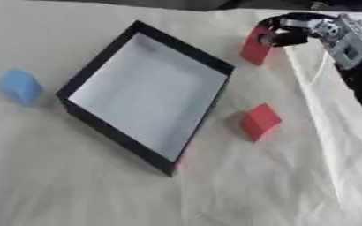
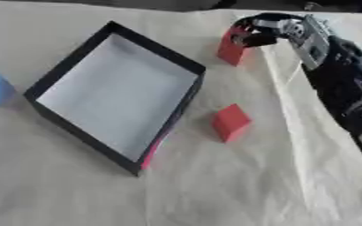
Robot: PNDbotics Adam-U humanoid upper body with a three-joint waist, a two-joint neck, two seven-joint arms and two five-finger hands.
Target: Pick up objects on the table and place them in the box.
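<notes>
Right hand (image 1: 311,32) was clamped on the tall red block (image 1: 255,46), far right of the box (image 1: 107,52). Red cube (image 1: 260,121) sat near-right; blue block (image 1: 19,85) left.

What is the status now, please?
Right robot hand curled on tall red block, beyond the box. Left robot hand out of view. Black box, white inside, empty. Red cube, blue block on table.
</notes>
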